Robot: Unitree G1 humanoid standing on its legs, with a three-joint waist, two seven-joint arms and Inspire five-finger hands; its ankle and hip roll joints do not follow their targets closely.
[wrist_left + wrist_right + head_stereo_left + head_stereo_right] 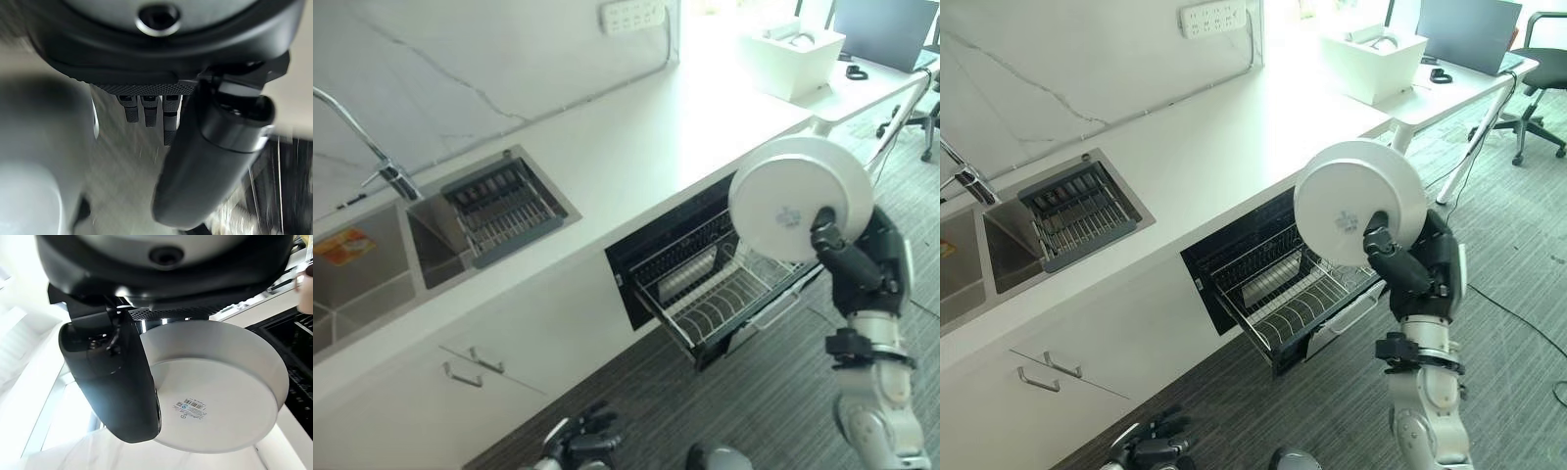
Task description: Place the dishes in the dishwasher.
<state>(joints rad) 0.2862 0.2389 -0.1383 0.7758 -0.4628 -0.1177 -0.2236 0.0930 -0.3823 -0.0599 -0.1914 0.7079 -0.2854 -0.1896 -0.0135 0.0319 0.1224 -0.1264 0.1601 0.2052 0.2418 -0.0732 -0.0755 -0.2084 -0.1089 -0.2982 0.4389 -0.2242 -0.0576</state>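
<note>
While my right hand (1420, 264) grips it, thumb across the underside, white plate (1359, 203) stands on edge in the air, base w/ small sticker toward my head, just above the pulled-out wire rack (1288, 294) of the dishwasher (1205, 264). Rack: a pinkish cup seen. My left hand (1151, 450) hangs low nr the grey floor (1518, 245), fingers relaxed, holding nothing. Worktop (636, 137): sink (372, 274) w/ drainer basket (499, 211), tap (372, 157). Wall: power strip (631, 14).
</note>
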